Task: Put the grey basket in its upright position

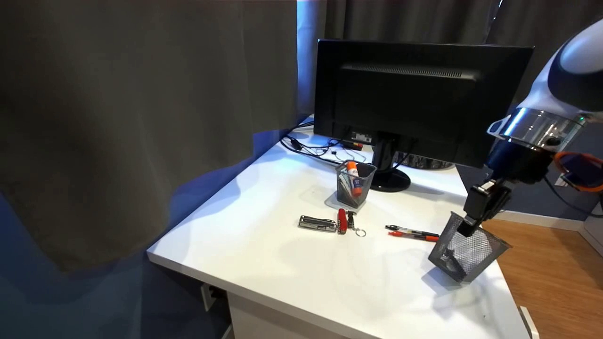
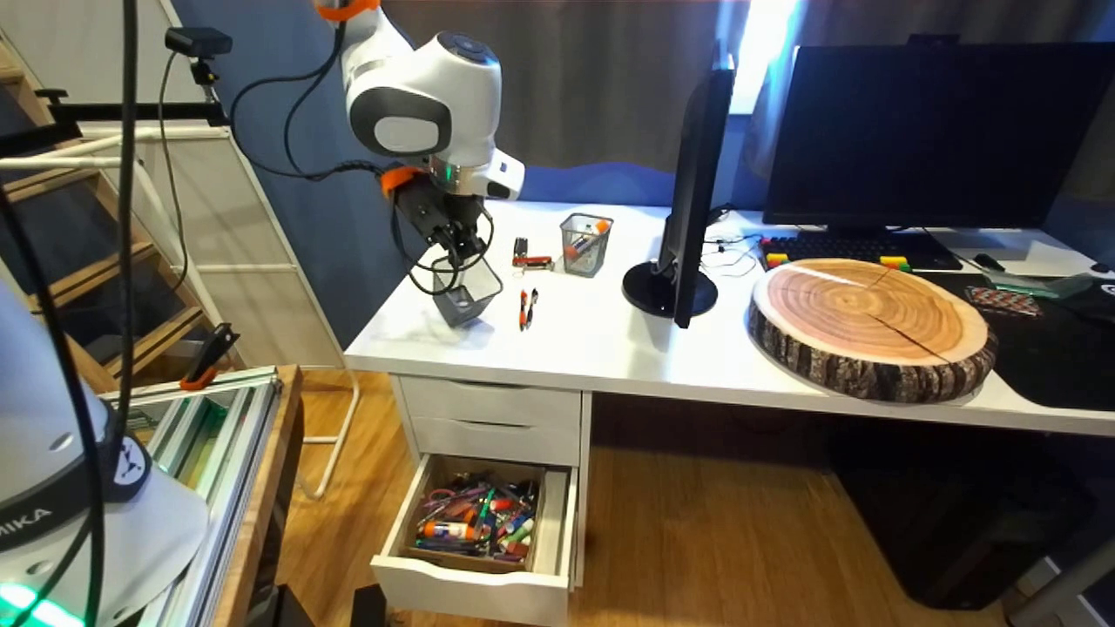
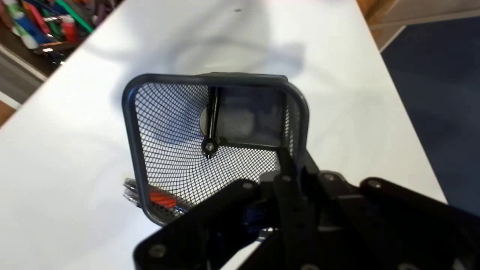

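The grey mesh basket [image 1: 471, 256] is tilted over the desk near its edge, and its open end faces up at a slant. It also shows in an exterior view [image 2: 466, 306] and in the wrist view [image 3: 129, 131]. My gripper [image 1: 467, 227] is shut on one wall at the rim. In the wrist view the gripper [image 3: 300, 165] has one finger inside the basket and one outside. A small black jointed item [image 3: 212, 123] lies inside the basket. I cannot tell whether the basket's lower corner touches the desk [image 1: 377, 282].
A black pen and an orange pen [image 1: 414, 235] lie beside the basket. An upright mesh holder [image 1: 346, 197] with a glue stick stands farther back. A multi-tool [image 1: 318, 223] and red pocket knife [image 1: 342, 221] lie near it. A monitor [image 1: 414, 94] stands behind. A drawer [image 2: 475, 601] is open below.
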`<state>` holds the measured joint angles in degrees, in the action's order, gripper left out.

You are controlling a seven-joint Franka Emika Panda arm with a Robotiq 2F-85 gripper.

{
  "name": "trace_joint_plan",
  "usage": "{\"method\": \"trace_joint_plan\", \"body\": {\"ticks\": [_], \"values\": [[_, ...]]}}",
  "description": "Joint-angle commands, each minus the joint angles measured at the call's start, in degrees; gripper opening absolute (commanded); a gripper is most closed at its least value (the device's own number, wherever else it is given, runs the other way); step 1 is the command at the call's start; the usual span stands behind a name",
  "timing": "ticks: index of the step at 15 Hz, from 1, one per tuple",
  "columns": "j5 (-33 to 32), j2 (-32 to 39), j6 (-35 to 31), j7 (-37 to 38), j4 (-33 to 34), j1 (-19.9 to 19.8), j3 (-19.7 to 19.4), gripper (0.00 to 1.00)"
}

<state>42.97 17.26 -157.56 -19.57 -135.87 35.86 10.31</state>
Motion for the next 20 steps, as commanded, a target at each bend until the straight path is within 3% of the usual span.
{"method": "trace_joint_plan", "body": {"ticks": [1,2,3,7,14,16,20], "values": [[-14.58,-1.96,-1.18,13.22,-3.22,5.81,-7.11,0.02],[-17.6,-1.93,-0.76,15.95,-3.3,6.98,-8.69,0.02],[-23.43,-2.12,-1.47,20.26,-3.48,1.72,-4.12,0.02],[-35.14,-2.08,0.65,29.14,-2.6,0.01,-3.47,0.02],[-40.47,-1.02,1.92,32.87,-1.21,-2.76,0.91,0.02],[-41.12,-0.67,1.03,33.1,-1.08,-3.15,1.6,0.32],[-41.81,-3.58,1.52,33.96,-1.79,-4.06,2.6,0.59]]}}
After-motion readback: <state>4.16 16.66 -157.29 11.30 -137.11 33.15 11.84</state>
